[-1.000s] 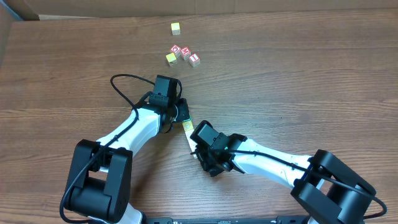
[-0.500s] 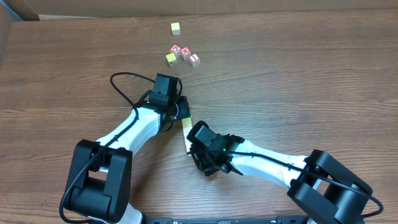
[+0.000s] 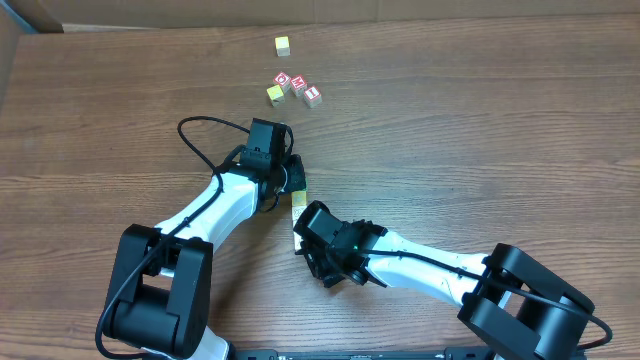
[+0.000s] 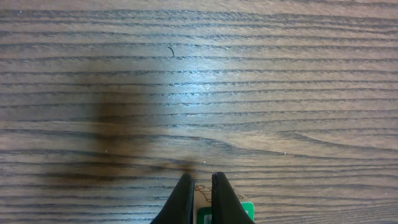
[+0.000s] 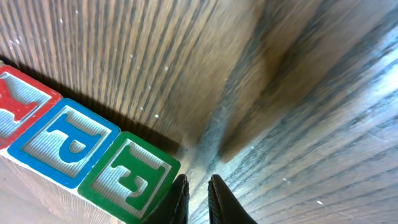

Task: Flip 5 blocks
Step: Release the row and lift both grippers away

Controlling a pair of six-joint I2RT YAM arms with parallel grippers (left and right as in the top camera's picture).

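A short row of wooden blocks lies between my two grippers in the overhead view. The right wrist view shows three of them side by side: a red face, a blue "P" face and a green "E" face. My right gripper is slightly open, holds nothing, and its left finger rests against the green "E" block's corner. My left gripper is shut, its tips down over a cream block with a green face, which is partly hidden behind the fingers.
At the far side of the table sit three red-faced cubes, a yellow cube beside them and another yellow cube farther back. The left arm's cable loops over the wood. A cardboard wall edges the back.
My right gripper has slid left and slightly forward, closing in on the near end of the block row. The left arm has stayed put.
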